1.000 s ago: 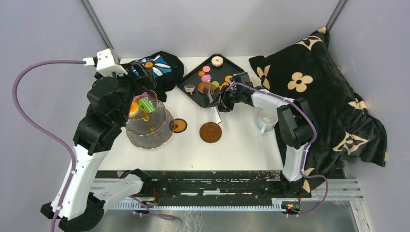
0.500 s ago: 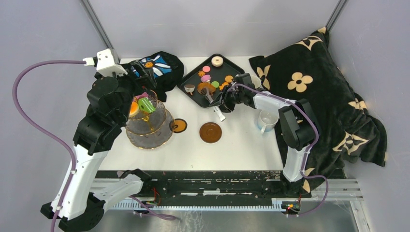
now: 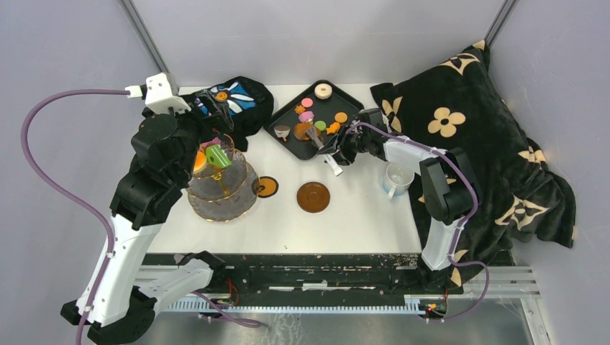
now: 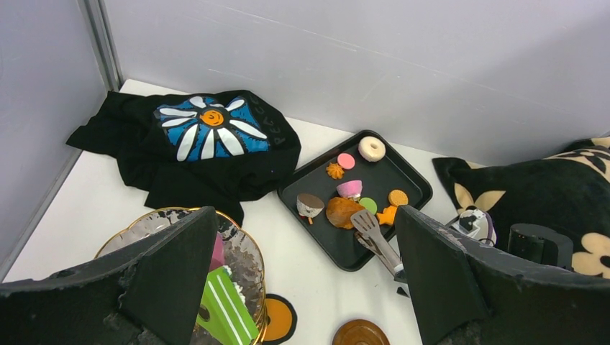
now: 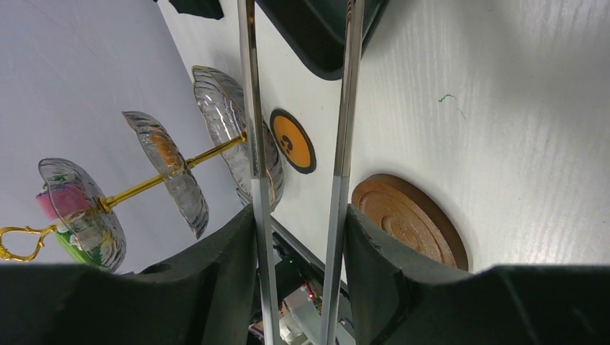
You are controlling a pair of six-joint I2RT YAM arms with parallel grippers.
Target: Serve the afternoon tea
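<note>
The right arm stretches toward 11 o'clock, its hand (image 3: 336, 154) clamped on tongs (image 4: 375, 234) whose tips reach the tray (image 4: 411, 177) at 12 o'clock, which carries eight pastries (image 4: 372, 148) and one dark cup (image 4: 310, 205). The left arm arches over the three-tier stand (image 3: 220, 192) at 9 o'clock, its hand (image 4: 302, 282) wide open and empty.

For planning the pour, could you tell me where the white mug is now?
In the top view, the white mug stands on the right side of the table, beside the edge of the flowered black blanket and right of the large brown saucer.
</note>
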